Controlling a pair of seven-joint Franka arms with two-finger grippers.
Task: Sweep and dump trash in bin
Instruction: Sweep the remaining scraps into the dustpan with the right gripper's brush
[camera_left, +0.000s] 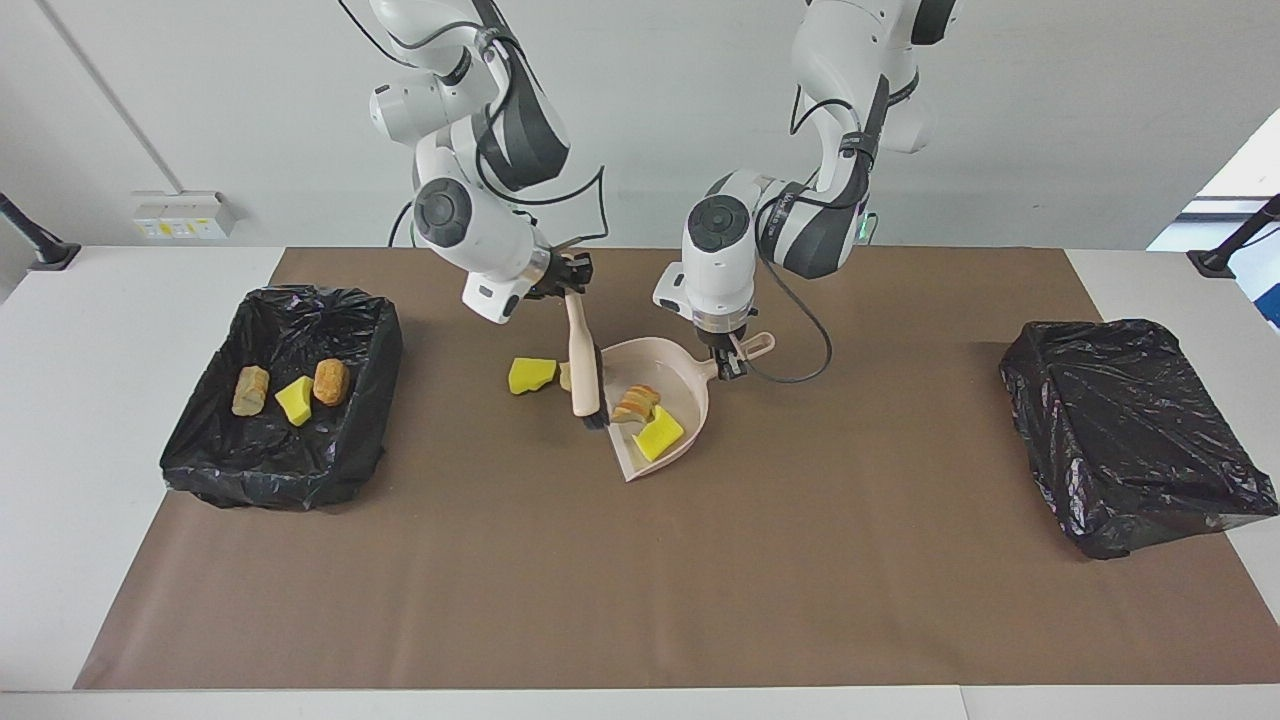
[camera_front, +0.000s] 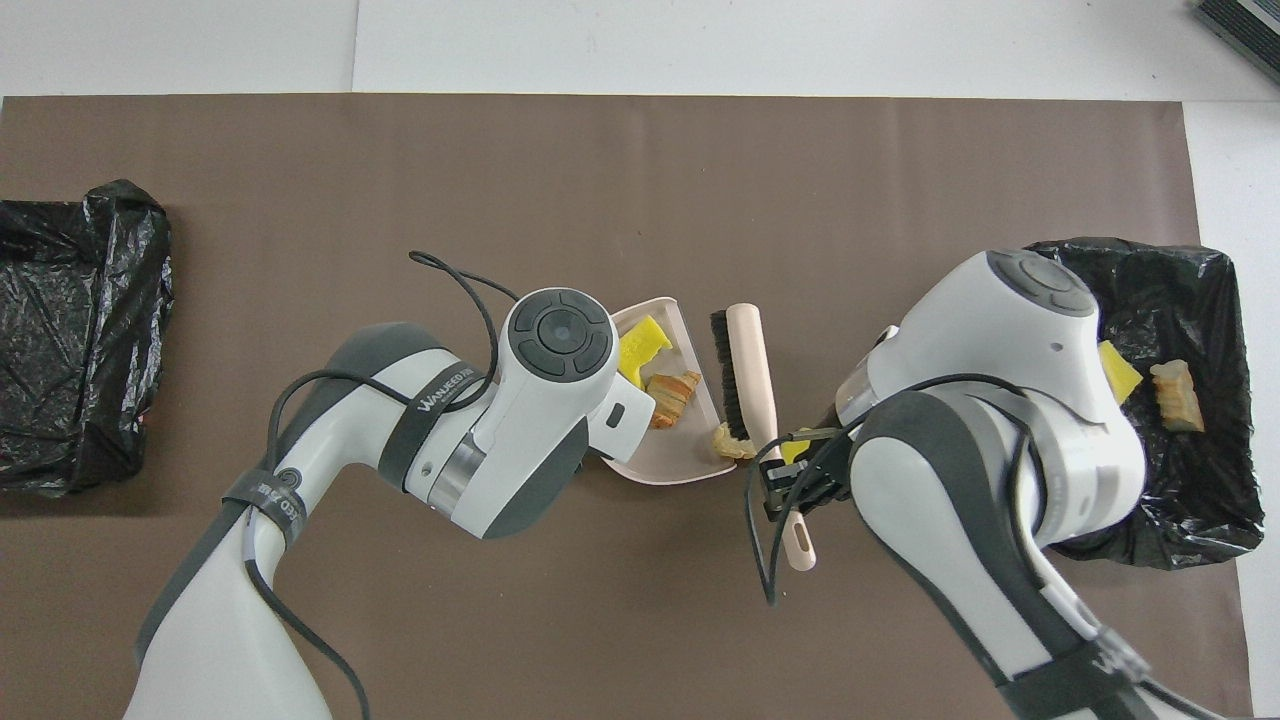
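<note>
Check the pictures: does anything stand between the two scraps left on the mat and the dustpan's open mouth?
Yes: the brush, held by the right gripper, hangs between the yellow scrap, the tan scrap and the dustpan.

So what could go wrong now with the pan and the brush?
The yellow sponge chunk and a bread piece lie outside the dustpan, so they could get left on the table. The scraps in the pan sit near its open lip and might slide out when the left gripper lifts it.
</note>
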